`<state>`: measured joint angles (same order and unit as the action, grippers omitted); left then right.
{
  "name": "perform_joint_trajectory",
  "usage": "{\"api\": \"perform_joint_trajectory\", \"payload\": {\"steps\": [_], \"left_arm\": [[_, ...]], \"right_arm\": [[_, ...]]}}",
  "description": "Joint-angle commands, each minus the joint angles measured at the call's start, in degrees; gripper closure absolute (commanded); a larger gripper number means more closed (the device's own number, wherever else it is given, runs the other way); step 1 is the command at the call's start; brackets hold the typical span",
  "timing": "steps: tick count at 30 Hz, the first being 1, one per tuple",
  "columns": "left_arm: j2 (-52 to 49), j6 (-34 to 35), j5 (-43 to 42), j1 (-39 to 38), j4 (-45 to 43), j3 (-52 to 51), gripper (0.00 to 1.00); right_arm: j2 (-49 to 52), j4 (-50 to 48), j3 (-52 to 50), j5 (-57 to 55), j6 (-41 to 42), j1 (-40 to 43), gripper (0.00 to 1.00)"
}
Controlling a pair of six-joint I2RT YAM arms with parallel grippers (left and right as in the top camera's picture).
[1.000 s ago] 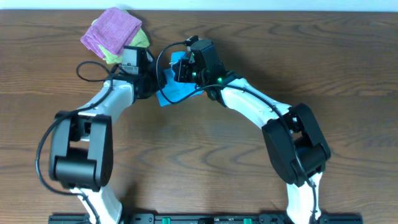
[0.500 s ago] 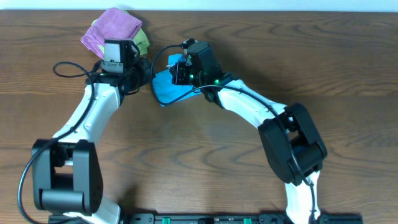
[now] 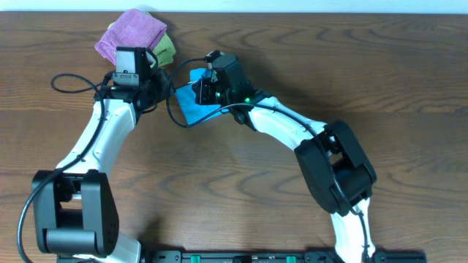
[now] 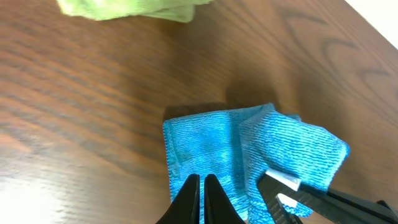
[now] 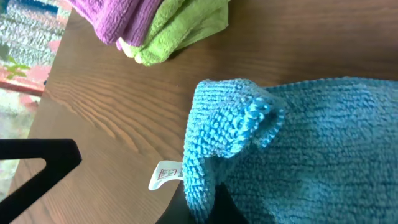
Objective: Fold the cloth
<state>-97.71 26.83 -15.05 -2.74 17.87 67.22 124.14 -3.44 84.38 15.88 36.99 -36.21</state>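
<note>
The sky-blue cloth (image 3: 189, 107) lies partly folded on the wooden table at the back, just right of my left gripper. My right gripper (image 3: 199, 88) is shut on one edge of the cloth (image 5: 205, 162) and holds that edge, with its white label (image 5: 165, 174), lifted and doubled over the rest. In the left wrist view my left gripper (image 4: 202, 198) is shut and empty, its tips just above the near edge of the cloth (image 4: 211, 149). In the overhead view the left gripper (image 3: 162, 85) sits beside the cloth's left edge.
A folded purple cloth (image 3: 131, 33) lies on a folded yellow-green cloth (image 3: 167, 48) at the back left, close behind the left gripper. Both show in the right wrist view, purple (image 5: 124, 15) and yellow-green (image 5: 186, 25). The table's back edge is close behind.
My left arm has drawn back to the left, off the cloth. My right gripper has moved left with the cloth's edge, carrying the fold over.
</note>
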Motion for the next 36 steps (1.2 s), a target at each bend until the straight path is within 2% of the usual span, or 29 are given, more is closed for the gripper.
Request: {"api": "perform_joint_trajectory", "payload": {"steps": [1, 11, 25, 26, 27, 28, 31, 36], "left_arm": [[1.11, -1.60, 2.36, 1.55, 1.44, 0.50, 0.94], [1.09, -5.68, 8.09, 4.00, 6.25, 0.50, 0.94], [1.11, -5.64, 8.00, 6.64, 5.40, 0.52, 0.94], [1.11, -5.64, 8.00, 6.64, 5.22, 0.52, 0.94], [1.11, -5.64, 8.00, 6.64, 5.01, 0.50, 0.94], [1.11, -5.64, 8.00, 6.64, 4.79, 0.52, 0.94], [1.11, -5.62, 8.00, 6.64, 4.37, 0.52, 0.94], [1.11, -5.62, 8.00, 6.75, 4.15, 0.57, 0.94]], "right_arm": [[1.53, -0.70, 1.14, 0.68, -0.79, -1.01, 0.99], [1.53, -0.90, 2.69, 1.11, -0.37, -1.01, 0.99], [2.62, -1.09, 2.95, 1.09, -1.09, -1.73, 0.98], [2.62, -1.07, 2.95, 1.11, -1.49, -1.97, 0.93], [2.62, -1.03, 2.95, 1.20, -1.53, -2.23, 0.81], [2.62, -1.07, 2.95, 2.23, -2.23, -2.49, 0.64], [2.62, -1.05, 2.95, 5.31, -2.84, -2.89, 0.38], [2.62, -1.07, 2.95, 8.04, -2.84, -2.69, 0.22]]}}
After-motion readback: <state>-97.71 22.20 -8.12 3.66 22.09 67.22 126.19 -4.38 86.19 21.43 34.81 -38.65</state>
